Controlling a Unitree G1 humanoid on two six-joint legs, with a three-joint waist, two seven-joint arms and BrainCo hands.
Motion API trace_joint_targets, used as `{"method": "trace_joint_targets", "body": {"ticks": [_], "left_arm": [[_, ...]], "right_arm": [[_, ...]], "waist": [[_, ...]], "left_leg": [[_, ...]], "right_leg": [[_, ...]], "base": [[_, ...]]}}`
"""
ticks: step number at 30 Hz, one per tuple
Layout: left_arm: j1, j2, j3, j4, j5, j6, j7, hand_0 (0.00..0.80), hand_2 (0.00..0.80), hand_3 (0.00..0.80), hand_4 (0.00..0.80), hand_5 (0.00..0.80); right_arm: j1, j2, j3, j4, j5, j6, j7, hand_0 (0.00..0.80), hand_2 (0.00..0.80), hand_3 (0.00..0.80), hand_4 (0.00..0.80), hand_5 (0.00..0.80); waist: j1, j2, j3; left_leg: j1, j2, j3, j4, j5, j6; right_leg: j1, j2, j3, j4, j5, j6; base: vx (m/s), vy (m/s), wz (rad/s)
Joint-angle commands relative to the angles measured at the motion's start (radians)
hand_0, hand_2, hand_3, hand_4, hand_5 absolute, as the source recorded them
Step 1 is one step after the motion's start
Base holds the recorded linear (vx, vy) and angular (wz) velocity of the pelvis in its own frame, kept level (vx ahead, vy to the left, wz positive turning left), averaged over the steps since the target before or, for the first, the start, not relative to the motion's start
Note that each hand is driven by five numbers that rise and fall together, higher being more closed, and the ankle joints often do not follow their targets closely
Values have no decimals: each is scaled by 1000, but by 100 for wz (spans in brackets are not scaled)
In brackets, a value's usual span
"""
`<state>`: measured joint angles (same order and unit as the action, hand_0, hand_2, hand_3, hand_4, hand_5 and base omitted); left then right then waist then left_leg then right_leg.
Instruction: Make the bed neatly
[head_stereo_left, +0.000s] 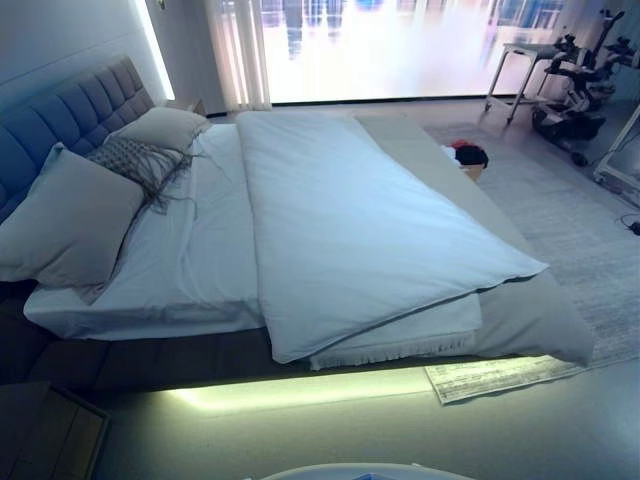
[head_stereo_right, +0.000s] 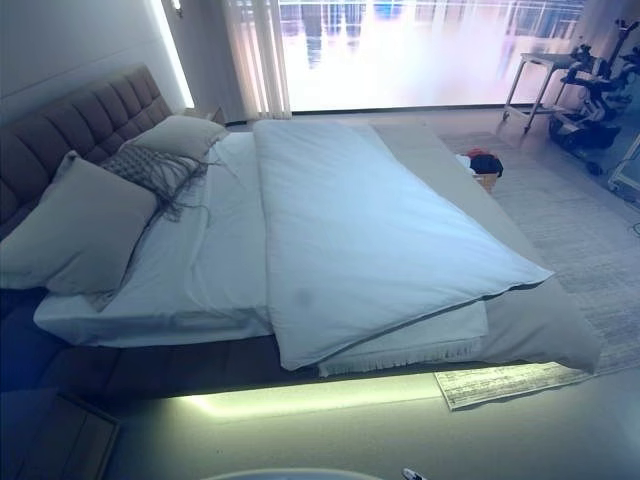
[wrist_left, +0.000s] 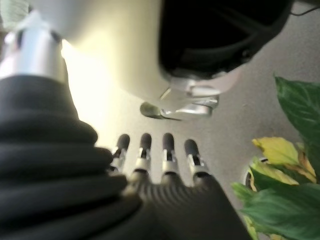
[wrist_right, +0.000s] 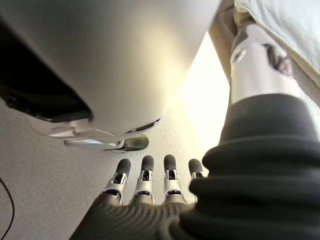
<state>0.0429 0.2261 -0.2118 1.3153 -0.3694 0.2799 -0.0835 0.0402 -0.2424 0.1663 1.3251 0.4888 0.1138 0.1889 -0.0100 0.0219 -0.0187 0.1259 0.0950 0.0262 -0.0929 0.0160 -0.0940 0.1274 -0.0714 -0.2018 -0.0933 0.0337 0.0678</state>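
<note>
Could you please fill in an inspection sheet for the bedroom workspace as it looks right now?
Surface: bed with tufted headboard; its frame is lit from beneath.
Job's things: white duvet lies askew, one corner hanging over the near edge; a fringed blanket peeks out under it; grey cover shows at the foot; pillows and a fringed cushion sit at the headboard.
Clutter: basket of clothes on the far side; patterned mat on the floor.
Robot hands: left robot hand and right robot hand hang open, holding nothing.
Cables: nothing seen on the bed.
Surroundings: window with curtains, rug, potted plant.
</note>
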Motion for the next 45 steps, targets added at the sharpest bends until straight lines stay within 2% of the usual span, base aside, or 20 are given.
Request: {"method": "trace_joint_targets", "body": {"ticks": [1,10,12,14,15,16,17,19,21,22,23,25,27,31,33,36,41,45], "left_arm": [[-73,-13,21,92,0,22,29,0,0,0,0,0],[-96,-10,8,93,34,40,61,0,0,0,0,0],[-99,-13,19,87,1,26,75,0,0,0,0,0],[-104,-20,29,75,-27,9,109,0,0,0,0,0],[-106,-21,35,73,-26,0,116,0,0,0,0,0],[-108,-21,41,71,-21,-16,123,0,0,0,0,0],[-111,-21,41,67,-26,-19,122,0,0,0,0,0],[-115,-25,39,63,-20,-11,121,0,0,0,0,0],[-101,-30,31,64,-4,-7,116,0,0,0,0,0],[-85,-30,20,68,-5,-12,117,0,0,0,0,0],[-73,-26,17,70,-15,-21,117,0,0,0,0,0],[-54,-26,21,68,-35,-47,124,0,0,0,0,0],[-45,-26,32,65,-50,-65,127,0,0,0,0,0],[-43,-27,42,66,-84,-76,119,0,0,0,0,0],[-33,-22,54,71,-79,-72,127,0,0,0,0,0],[-28,-3,68,83,-78,-69,126,0,0,0,0,0],[-48,27,73,90,-14,-47,111,0,0,0,0,0],[-67,30,58,89,9,-31,94,0,0,0,0,0]], "right_arm": [[-108,17,-2,36,59,-26,3,0,0,0,0,0],[-113,29,26,43,34,-15,18,0,0,0,0,0],[-114,29,37,38,26,-11,28,0,0,0,0,0],[-122,24,43,25,36,-1,29,0,0,0,0,0],[-124,19,43,18,39,5,31,0,0,0,0,0],[-124,9,45,3,26,18,36,0,0,0,0,0],[-126,1,48,-5,3,32,33,0,0,0,0,0],[-131,-13,57,3,-7,41,9,0,0,0,0,0],[-139,-27,56,18,-8,31,5,0,0,0,0,0],[-141,-34,52,21,-12,22,5,0,0,0,0,0],[-138,-40,46,18,-22,18,7,0,0,0,0,0],[-125,-45,47,7,-45,15,6,0,0,0,0,0],[-111,-48,48,8,-58,1,11,0,0,0,0,0],[-102,-42,44,7,-2,-34,10,0,0,0,0,0],[-98,-31,32,11,6,-49,-5,0,0,0,0,0],[-95,-26,28,14,-20,-34,-10,0,0,0,0,0],[-104,-3,31,10,-43,-60,9,0,0,0,0,0],[-111,15,31,-14,-29,-75,0,0,0,0,0,0]], "waist": [[14,-22,24],[15,-20,52],[10,-26,65],[6,-42,92],[7,-50,107],[12,-52,140],[13,-45,157],[21,-24,186],[30,-1,198],[34,13,199],[40,21,198],[54,19,194],[61,19,186],[70,23,168],[73,18,153],[80,16,139],[97,1,106],[93,-6,89]], "left_leg": [[17,-92,48,6,-75,74],[-6,-89,30,27,-70,80],[-28,-81,33,95,-88,79],[-91,-72,60,238,-119,73],[-142,-62,74,329,-99,63],[-259,-42,78,491,0,32],[-316,-33,68,544,43,19],[-353,-39,78,484,64,15],[-337,-40,84,347,78,15],[-331,-30,81,251,107,8],[-329,-20,67,168,146,-1],[-325,-13,37,43,173,-9],[-337,7,20,16,187,-16],[-365,50,32,6,196,-36],[-365,49,37,6,153,-29],[-344,39,37,30,167,-26],[-334,22,51,117,123,1],[-356,14,77,179,84,17]], "right_leg": [[12,22,39,17,-54,3],[-17,24,33,72,-80,-7],[-32,25,41,106,-96,-19],[-52,15,36,143,-108,-40],[-54,12,25,153,-111,-51],[-54,18,18,171,-119,-75],[-57,25,18,186,-125,-85],[-53,36,27,206,-141,-85],[-37,52,43,200,-151,-77],[-21,68,55,191,-160,-76],[3,81,68,180,-168,-74],[53,89,102,158,-186,-68],[88,93,124,152,-219,-67],[140,89,126,169,-291,-62],[159,68,126,174,-306,-50],[182,30,125,169,-300,-24],[207,-60,61,139,-260,31],[197,-110,44,144,-232,58]], "base": [[18,-50,1],[-5,-70,1],[0,-115,0],[-61,-112,4],[-98,-145,23],[-97,-125,40],[-64,-81,45],[37,48,20],[150,106,-6],[257,126,-10],[310,131,-11],[304,98,-13],[295,92,-8],[304,131,-26],[384,216,-14],[365,251,-30],[306,234,-11],[235,256,-14]]}}
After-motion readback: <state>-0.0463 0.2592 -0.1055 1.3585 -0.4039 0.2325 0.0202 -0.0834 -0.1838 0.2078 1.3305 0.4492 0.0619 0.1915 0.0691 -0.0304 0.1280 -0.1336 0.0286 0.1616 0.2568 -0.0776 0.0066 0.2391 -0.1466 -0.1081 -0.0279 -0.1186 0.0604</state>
